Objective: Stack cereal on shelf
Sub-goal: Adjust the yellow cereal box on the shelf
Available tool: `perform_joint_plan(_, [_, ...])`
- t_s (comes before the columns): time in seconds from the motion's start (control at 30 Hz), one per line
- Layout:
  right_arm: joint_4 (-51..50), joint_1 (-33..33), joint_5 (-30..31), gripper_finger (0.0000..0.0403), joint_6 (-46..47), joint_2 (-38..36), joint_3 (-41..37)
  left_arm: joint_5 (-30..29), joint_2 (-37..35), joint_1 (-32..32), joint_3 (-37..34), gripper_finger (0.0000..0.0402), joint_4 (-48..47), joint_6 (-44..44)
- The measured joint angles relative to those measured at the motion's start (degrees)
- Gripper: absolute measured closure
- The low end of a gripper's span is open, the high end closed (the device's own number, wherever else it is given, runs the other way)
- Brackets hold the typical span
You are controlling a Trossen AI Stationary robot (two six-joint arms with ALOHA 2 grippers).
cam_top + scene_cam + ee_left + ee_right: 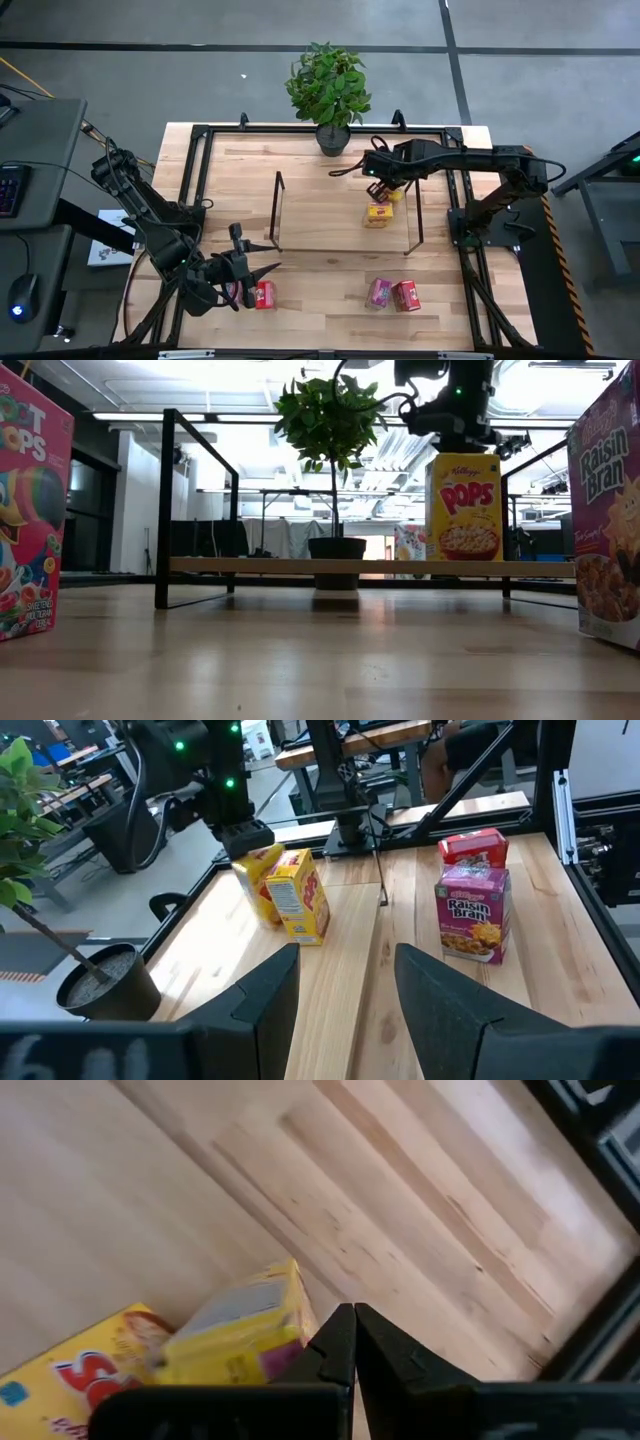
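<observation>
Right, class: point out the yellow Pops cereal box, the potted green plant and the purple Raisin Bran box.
Yellow Pops cereal box (465, 508), low view, front face.
Potted green plant (328, 84), high view, leaves.
Purple Raisin Bran box (473, 914), left wrist view, front face.

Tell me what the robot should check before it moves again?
1. Left gripper open, nothing between its fingers: ok.
2. Right gripper shut, holding no box: ok.
3. Yellow Pops box upright on the shelf: ok.
4. Second yellow box standing squarely beside it: cannot tell.
5. Raisin Bran box upright for grabbing: ok.
6. All six boxes on the shelf: not ok; some wait on the table.
</observation>
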Motion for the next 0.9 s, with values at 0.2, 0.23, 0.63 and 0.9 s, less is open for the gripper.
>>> perform_joint_plan(0.2, [1.35,0.43,-1.47,0.0403,-1.72,0.00,0.00,-0.01,0.00,0.00,0.00,0.0245,0.00,0.02])
perform_joint_plan(0.23, [1.84,0.54,-1.48,0.0403,-2.14,0.00,0.00,-0.01,0.00,0.00,0.00,0.0245,0.00,0.02])
perform_joint_plan(0.63, [6.24,1.29,-0.80,0.0403,-6.31,-0.02,0.00,-0.01,0.00,0.00,0.00,0.0245,0.00,0.02])
perform_joint_plan(0.9, [5.78,1.29,2.26,0.0403,-6.03,-4.19,0.00,-0.01,-0.02,0.00,0.02,0.0245,-0.07,0.04])
